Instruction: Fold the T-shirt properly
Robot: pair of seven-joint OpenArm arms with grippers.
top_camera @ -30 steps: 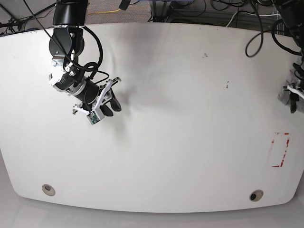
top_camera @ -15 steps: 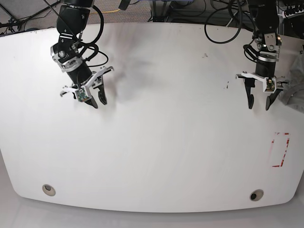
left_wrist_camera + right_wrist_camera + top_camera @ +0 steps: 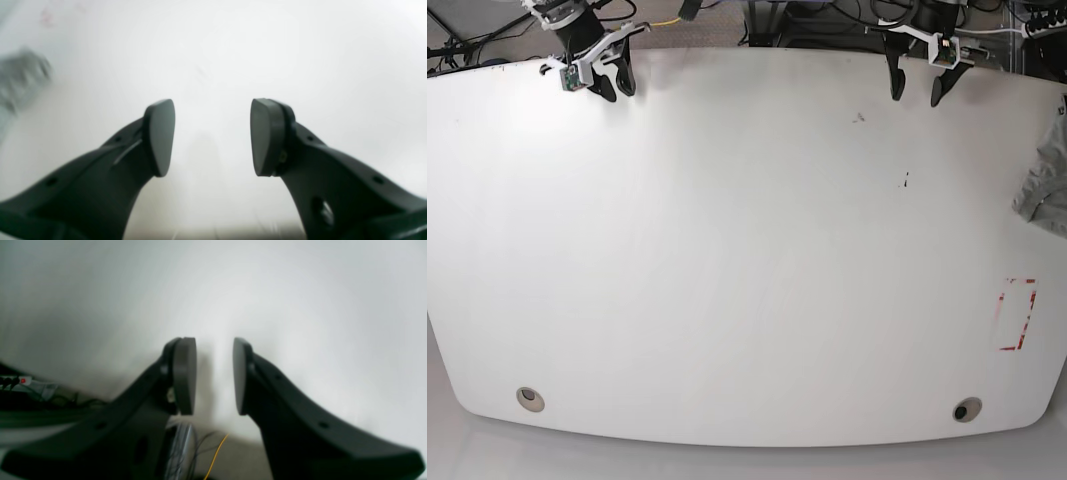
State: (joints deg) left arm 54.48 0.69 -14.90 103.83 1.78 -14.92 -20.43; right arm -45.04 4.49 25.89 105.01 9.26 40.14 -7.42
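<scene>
Base view: heather-grey soft knit T-shirt [image 3: 1047, 190] is lying crumpled at the white oval worktop's [image 3: 747, 260] right edge. Left gripper [image 3: 914, 83] and right gripper [image 3: 609, 75] are hovering at the worktop's far edge, jaws parted, gripping nothing.

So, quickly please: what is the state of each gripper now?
Left gripper: open, holding nothing.
Right gripper: open with a narrower gap, holding nothing.

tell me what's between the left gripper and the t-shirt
In the base view, only bare white table separates the left gripper from the T-shirt at the table's edge; nothing else lies between them.
</scene>
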